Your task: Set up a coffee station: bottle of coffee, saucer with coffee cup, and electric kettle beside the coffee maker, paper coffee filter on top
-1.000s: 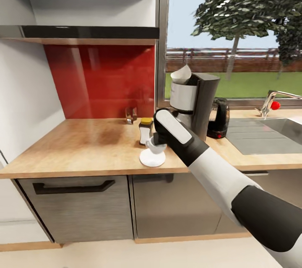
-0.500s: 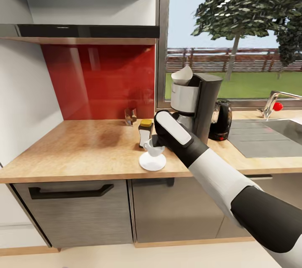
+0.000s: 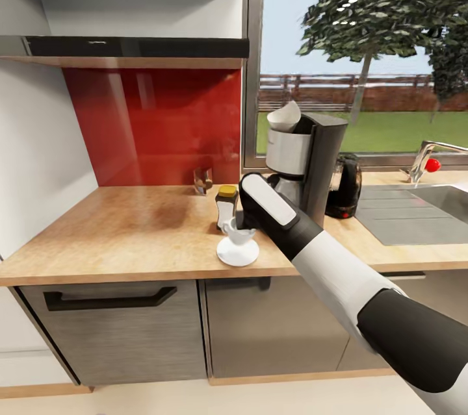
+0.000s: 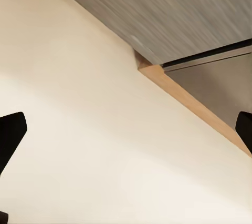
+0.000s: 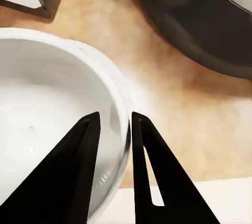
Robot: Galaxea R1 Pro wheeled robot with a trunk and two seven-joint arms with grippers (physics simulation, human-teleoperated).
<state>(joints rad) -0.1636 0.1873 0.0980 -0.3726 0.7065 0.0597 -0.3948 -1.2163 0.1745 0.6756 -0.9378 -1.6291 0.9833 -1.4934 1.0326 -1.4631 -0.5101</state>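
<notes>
The right gripper point(image 5: 114, 129) has its two black fingers pinched on the thin rim wall of the white ceramic coffee cup point(image 5: 47, 108), one finger inside the bowl and one outside. In the head view that cup point(image 3: 235, 230) stands on the round white saucer point(image 3: 237, 252) near the front edge of the light wooden countertop point(image 3: 130, 226), and it looks slightly tilted; whether its foot sits flat on the saucer I cannot tell.

The risk, as I judge it, lies in the release. If the fingers part while the cup leans, it may rock or slide off. A sideways pull during retreat could drag cup and saucer toward the counter's edge, or knock the small yellow-capped bottle of coffee point(image 3: 225, 206) just behind.

The black-and-silver coffee maker point(image 3: 305, 158), with a white paper filter point(image 3: 284, 117) on top, stands just beside the saucer, and the black electric kettle point(image 3: 340, 186) sits on its far side.

The right arm reaches forward and down across the counter's edge, wrist angled toward the cup. The left gripper point(image 4: 126, 129) hangs spread wide over the pale floor point(image 4: 94, 145) by the grey cabinet front point(image 4: 173, 13).
</notes>
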